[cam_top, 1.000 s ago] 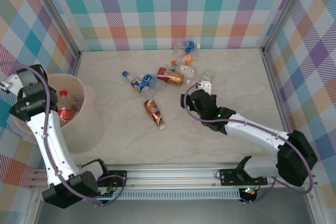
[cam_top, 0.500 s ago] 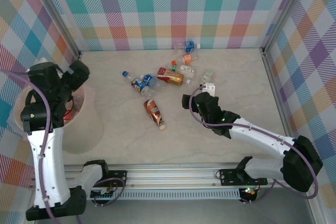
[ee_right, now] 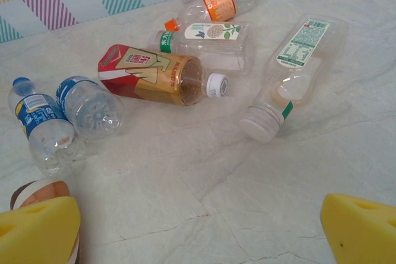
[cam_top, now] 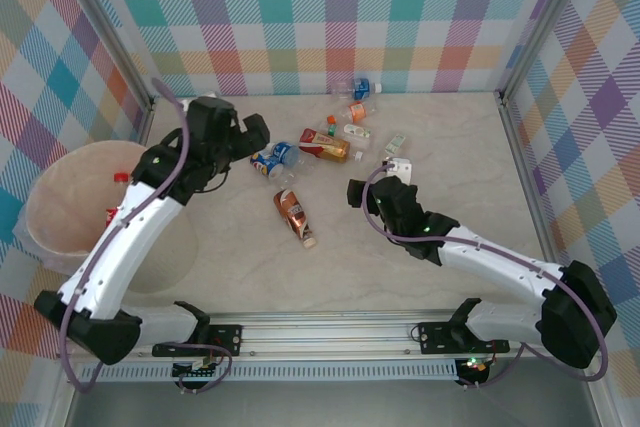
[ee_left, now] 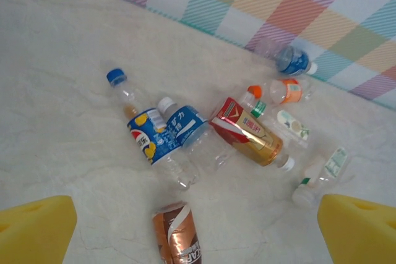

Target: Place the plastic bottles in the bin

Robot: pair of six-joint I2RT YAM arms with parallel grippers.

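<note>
Task partly done: at least two plastic bottles (cam_top: 113, 215) lay inside the bin (cam_top: 165, 259). About eight others lay on the bench (cam_top: 460, 147) (clustered centrally). Left pincer (cam_top: 256, 133) and right pincer (cam_top: 368, 185) hovered released, empty.

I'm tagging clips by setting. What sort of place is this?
Probably a robot lab test cell, not a home: a marble-look table boxed in by plaid panels, a left arm and right arm bolted to a rail, and plastic bottles scattered near a pink bin.
</note>
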